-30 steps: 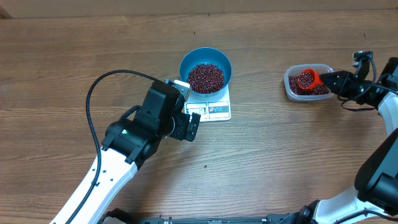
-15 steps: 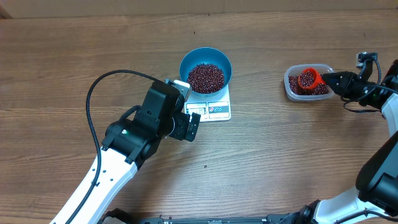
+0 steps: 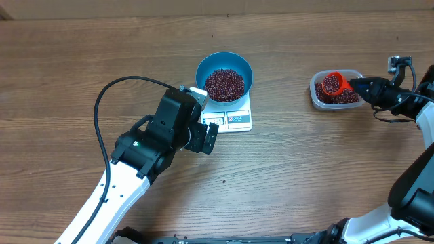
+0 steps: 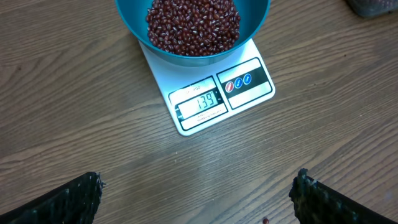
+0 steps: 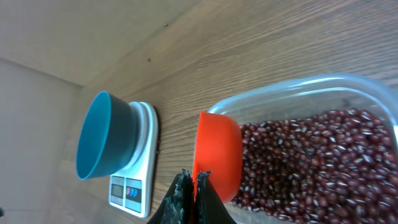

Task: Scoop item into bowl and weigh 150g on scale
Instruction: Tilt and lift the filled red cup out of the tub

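1. While the small white square scale (image 4: pixel 214 99) shows 139 beneath the deep blue bowl (image 3: pixel 200 68) of smooth red-brown beans (image 4: pixel 193 25), a top-up is in hand.
2. Right gripper (image 5: pixel 193 182), pinching the round orange plastic scoop (image 5: pixel 217 155) by its handle, hangs over the clear plastic tub (image 5: pixel 298 84); the scoop seems loaded.
3. Next: carry it level, tip sparingly.
4. Left gripper (image 4: pixel 198 190) gapes wide, empty, near the scale.

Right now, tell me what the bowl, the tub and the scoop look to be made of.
The bowl: probably plastic, opaque blue, smooth with a soft sheen.
The tub: clear plastic; the beans show through its wall.
The scoop: likely plastic, opaque orange, smooth and evenly coloured.
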